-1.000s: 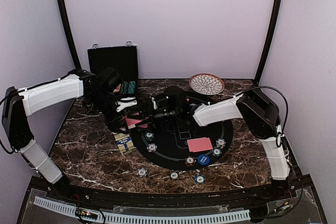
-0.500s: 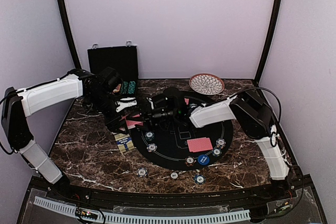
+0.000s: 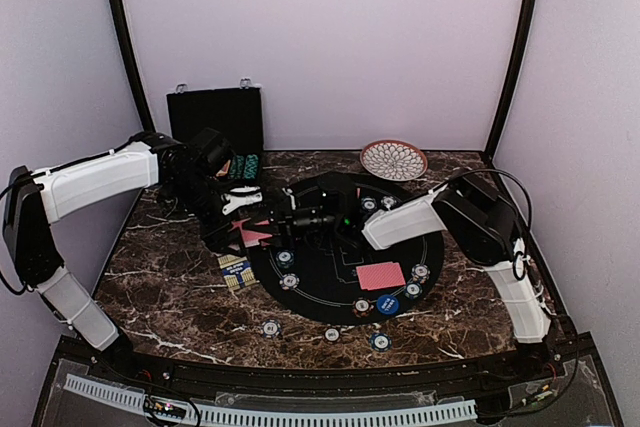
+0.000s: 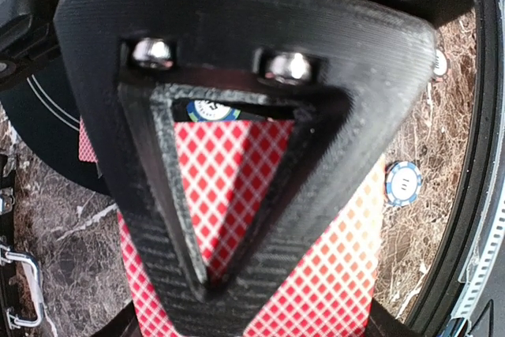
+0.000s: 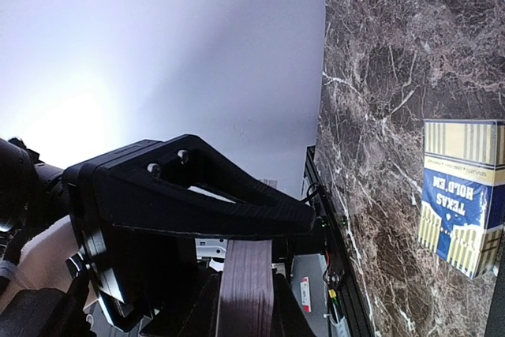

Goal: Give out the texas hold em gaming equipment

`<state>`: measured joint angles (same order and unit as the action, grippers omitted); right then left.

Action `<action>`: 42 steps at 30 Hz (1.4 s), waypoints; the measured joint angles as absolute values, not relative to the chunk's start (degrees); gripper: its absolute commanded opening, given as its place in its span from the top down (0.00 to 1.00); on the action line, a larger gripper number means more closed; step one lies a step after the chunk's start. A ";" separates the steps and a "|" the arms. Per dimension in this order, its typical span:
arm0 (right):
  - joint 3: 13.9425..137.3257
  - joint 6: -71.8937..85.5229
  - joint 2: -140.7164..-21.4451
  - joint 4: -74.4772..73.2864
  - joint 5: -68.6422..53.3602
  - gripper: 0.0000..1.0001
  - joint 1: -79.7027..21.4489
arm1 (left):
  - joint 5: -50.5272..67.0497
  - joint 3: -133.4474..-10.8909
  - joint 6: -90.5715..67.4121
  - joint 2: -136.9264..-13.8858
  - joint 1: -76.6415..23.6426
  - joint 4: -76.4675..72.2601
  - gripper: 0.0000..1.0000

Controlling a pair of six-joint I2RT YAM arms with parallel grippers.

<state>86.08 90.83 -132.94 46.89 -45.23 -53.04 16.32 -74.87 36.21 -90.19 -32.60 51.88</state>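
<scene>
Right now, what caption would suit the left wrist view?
Left hand shut on red-backed cards, one striped chip lying on the marble tabletop beyond.

The right claw (image 3: 270,221) has slid left and closed, apparently onto the cards (image 3: 251,237).

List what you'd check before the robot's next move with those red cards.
1. Left gripper clamped on the red-backed cards: ok.
2. Right gripper gripping the same cards: cannot tell; their edge sits between its fingers in the right wrist view.
3. Both grippers meeting above the left edge of the mat: ok.
4. Face-down card lying flat on the mat: ok.
5. Card box lying on the marble, off the mat: ok.
</scene>
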 measured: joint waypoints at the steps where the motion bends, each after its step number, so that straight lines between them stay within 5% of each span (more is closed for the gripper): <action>1: 85.52 91.46 -132.92 48.03 -45.21 1.00 -53.04 | 16.56 -74.83 36.29 -90.19 -32.69 51.83 0.23; 7: 82.85 93.89 -132.92 52.75 -45.41 1.00 -53.04 | 18.44 -73.60 36.67 -88.88 -32.71 50.57 0.13; 23: 81.73 95.35 -132.92 56.93 -45.47 1.00 -53.25 | 23.18 -71.46 37.36 -86.39 -32.69 48.95 0.15; 38: 81.73 95.02 -132.92 56.47 -45.43 1.00 -53.52 | 23.07 -70.96 37.26 -86.39 -32.40 48.34 0.54; 42: 81.73 94.30 -132.92 55.96 -45.45 0.80 -53.52 | 23.07 -70.89 37.23 -86.39 -32.40 48.31 0.69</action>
